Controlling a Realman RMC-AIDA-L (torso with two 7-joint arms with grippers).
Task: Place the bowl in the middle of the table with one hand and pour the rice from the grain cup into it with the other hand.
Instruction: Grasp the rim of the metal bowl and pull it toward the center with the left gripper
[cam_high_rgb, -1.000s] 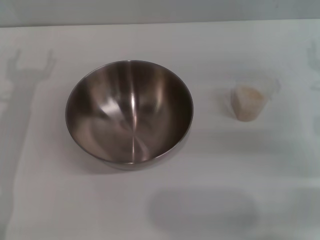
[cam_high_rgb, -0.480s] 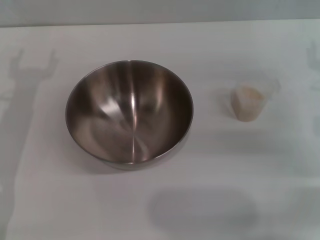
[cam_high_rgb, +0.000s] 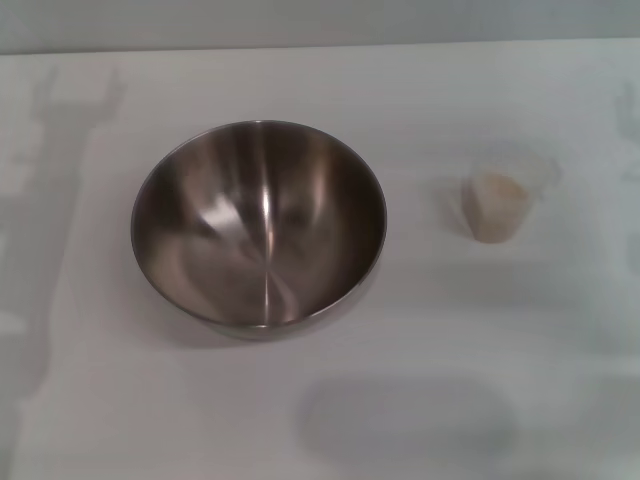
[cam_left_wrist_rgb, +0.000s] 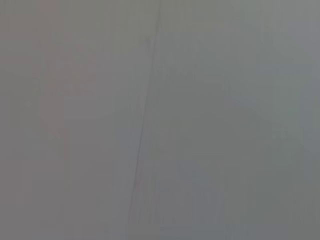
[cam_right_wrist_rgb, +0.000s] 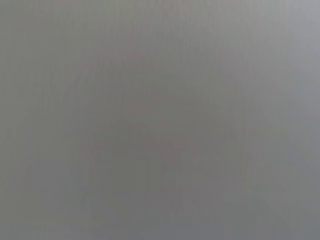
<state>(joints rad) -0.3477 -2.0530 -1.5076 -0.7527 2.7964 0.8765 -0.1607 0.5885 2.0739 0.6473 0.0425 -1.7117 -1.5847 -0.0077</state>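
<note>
Nearest the robot, the bowl (cam_high_rgb: 258, 225) sits left of centre on the table (cam_high_rgb: 420, 90), empty, with the grain cup (cam_high_rgb: 497, 205) upright and partly filled with rice (cam_high_rgb: 496, 187) well to its right. Farther back, only the arm shadow at far left has slid away from the robot over the last second. Neither gripper is in view, so their jaws cannot be told, and both steps look unstarted.

Soft, even light with faint shadows

In the head view the white table (cam_high_rgb: 420, 330) is brightly and evenly lit. A pale forked shadow lies left of the bowl (cam_high_rgb: 258, 225), another faint one at the edge far to its right, and a blurred oblong shadow just nearer than it. The bowl's inside shows a narrow vertical glare streak. The whole picture is slightly soft. Both wrist views show only dull, featureless grey.
</note>
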